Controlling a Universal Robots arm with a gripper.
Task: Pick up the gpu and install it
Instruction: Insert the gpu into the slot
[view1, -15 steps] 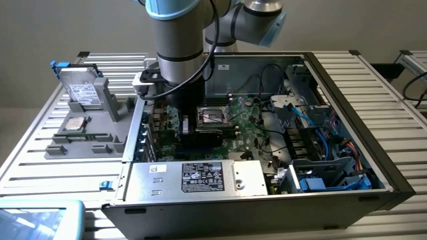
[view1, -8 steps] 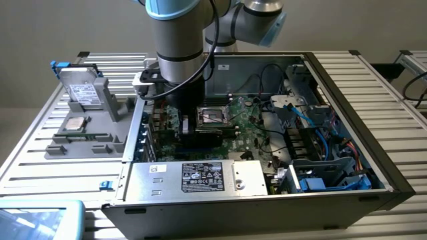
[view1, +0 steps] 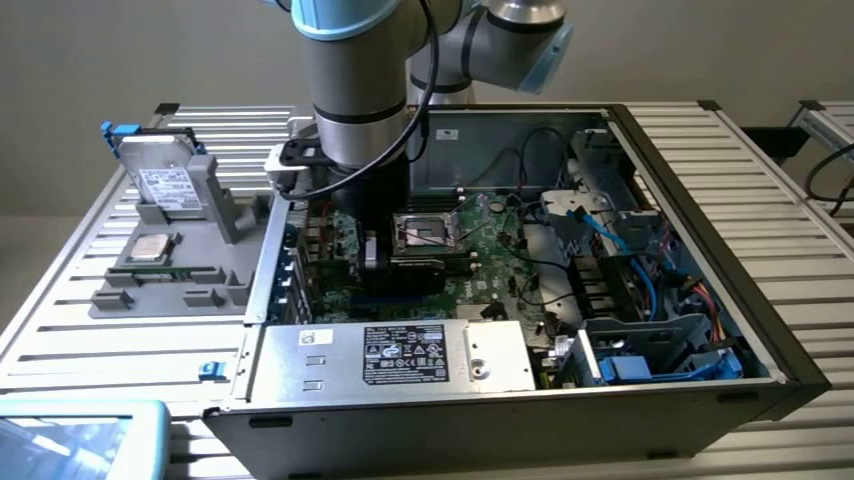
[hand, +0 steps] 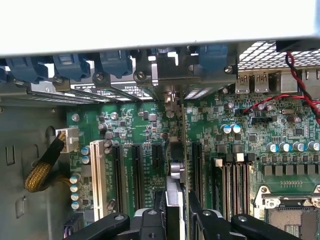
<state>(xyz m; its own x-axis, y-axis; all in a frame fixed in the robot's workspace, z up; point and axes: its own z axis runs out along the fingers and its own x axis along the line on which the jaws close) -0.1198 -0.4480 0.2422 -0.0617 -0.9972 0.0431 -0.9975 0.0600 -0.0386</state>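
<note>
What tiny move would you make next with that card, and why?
Probably a slow, straight press toward the motherboard: the gripper grips the gpu edge-on, close above the board's long black slots. Whether it is seated, I cannot tell.

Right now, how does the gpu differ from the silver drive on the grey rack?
The gpu is gripped by the tool inside the case, above the motherboard; the drive rests on the rack outside. The gpu hangs upright, edge down; the drive leans back, white label showing. Neither lies flat.
</note>
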